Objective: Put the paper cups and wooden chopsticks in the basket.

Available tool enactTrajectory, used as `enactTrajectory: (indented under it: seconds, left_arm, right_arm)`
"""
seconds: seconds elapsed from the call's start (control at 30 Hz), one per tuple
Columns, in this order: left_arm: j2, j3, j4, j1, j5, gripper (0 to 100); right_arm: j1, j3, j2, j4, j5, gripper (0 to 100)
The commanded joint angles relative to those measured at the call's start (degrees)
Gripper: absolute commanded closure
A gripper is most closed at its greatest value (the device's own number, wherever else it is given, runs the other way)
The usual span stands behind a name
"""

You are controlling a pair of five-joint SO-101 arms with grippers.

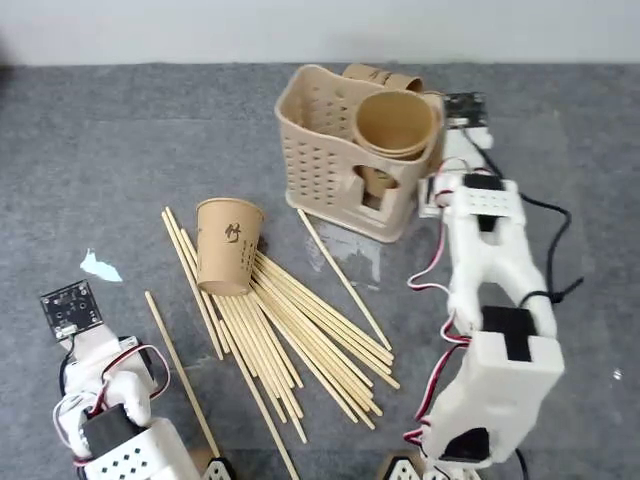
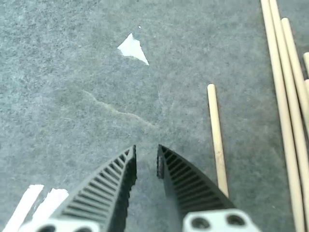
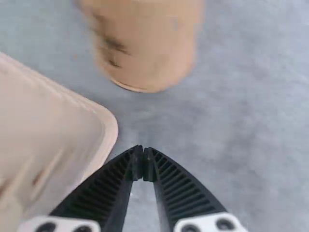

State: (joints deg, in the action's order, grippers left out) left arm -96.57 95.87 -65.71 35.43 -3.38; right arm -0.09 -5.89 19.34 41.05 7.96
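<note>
Black-ribbed left hand [image 2: 146, 162] is hovering narrowly parted over the grey surface [image 2: 72, 96]. Beyond, wooden chopsticks [image 1: 290, 330] are lying fanned, pointing far-left to near-right, with a paper cup [image 1: 228, 245] resting on them. Farther, the right hand [image 3: 143, 164], pinched shut, is facing a second cup [image 3: 145, 43] beside the basket [image 3: 58, 130].

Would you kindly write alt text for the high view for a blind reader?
A beige basket holding paper cups stands on a grey mat, with another paper cup sitting on scattered wooden chopsticks. The right arm lies beside the basket.

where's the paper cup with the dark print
In the high view the printed paper cup lies mid-table on the wooden chopsticks, left of the basket.
</note>
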Motion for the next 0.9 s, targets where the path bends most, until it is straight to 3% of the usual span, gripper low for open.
enactTrajectory:
  seconds: [0.0,0.27,0.6,0.77,0.87]
  left_arm:
    - [-0.18,-1.45,-0.09,0.26,0.26,92]
    - [-0.18,-1.45,-0.09,0.26,0.26,92]
    - [-0.18,-1.45,-0.09,0.26,0.26,92]
    - [-0.18,-1.36,0.0,0.18,0.26,92]
    - [-0.18,-1.36,0.09,0.18,0.26,92]
  right_arm:
    - [-4.18,5.01,-0.22,-1.01,-0.18,98.4]
    - [-6.55,7.91,2.42,0.04,0.18,98.7]
    - [3.12,11.87,-1.19,4.88,0.26,98.0]
    - [4.09,17.58,-3.3,10.07,0.26,85.2]
    - [3.74,21.45,-2.95,9.98,-0.35,85.5]
